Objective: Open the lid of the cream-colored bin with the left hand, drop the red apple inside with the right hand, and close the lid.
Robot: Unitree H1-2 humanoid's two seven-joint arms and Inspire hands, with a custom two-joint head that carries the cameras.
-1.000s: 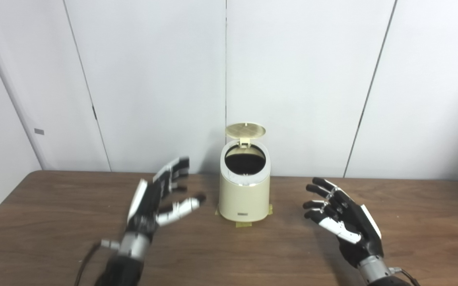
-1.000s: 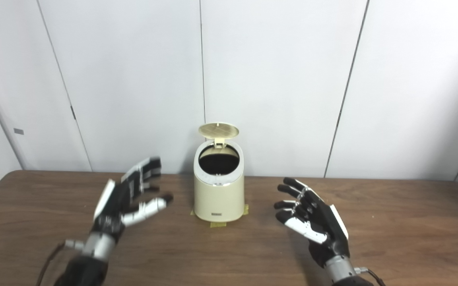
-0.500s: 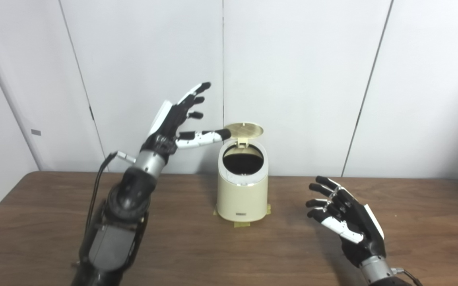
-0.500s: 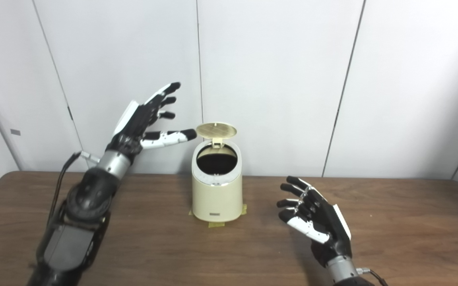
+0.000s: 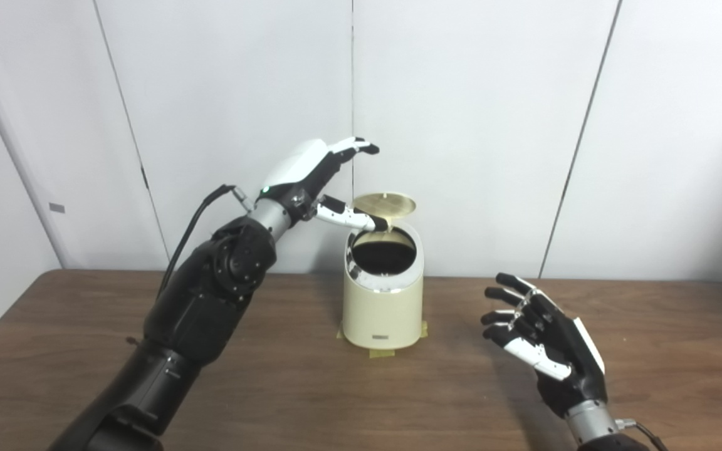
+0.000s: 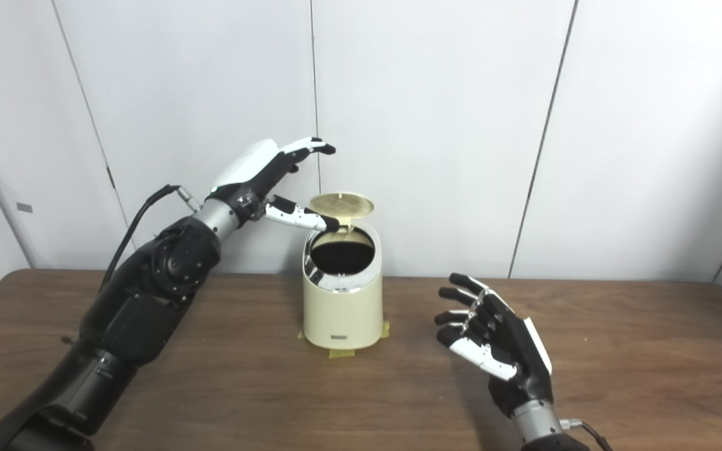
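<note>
**Left eye view: our left hand reaches the raised lid of the cream bin**

Left eye view puts the cream-colored bin (image 5: pixel 383 294) upright toward the desk's (image 5: pixel 311 388) far edge, about midway along it, on strips of yellow tape (image 5: pixel 383 352) that show at its base. Its round lid (image 5: pixel 384 203) stands tipped up on the rear hinge, and the mouth below is dark. We cannot see any red apple in either view, and the bin's inside is too dark to read.

Our left hand (image 5: pixel 311 175) hangs above and just left of the bin's rim, raised well off the desk. Its fingers (image 5: pixel 351 148) are close together and stretch over the lid without touching it, while the thumb (image 5: pixel 348 217) points down at the lid's left edge; whether it touches we cannot tell. The hand holds nothing.

Our right hand (image 5: pixel 546 351) sits low over the desk toward the near right corner, well apart from the bin, palm turned inward, fingers apart and lightly curled around nothing.

Right eye view, set a little to one side, shows more of the desk's right end and the grid pattern on the lid's underside (image 6: pixel 341 203) more plainly. It also catches a bright glint on the bin's chrome rim (image 6: pixel 320 279) at the left.
</note>
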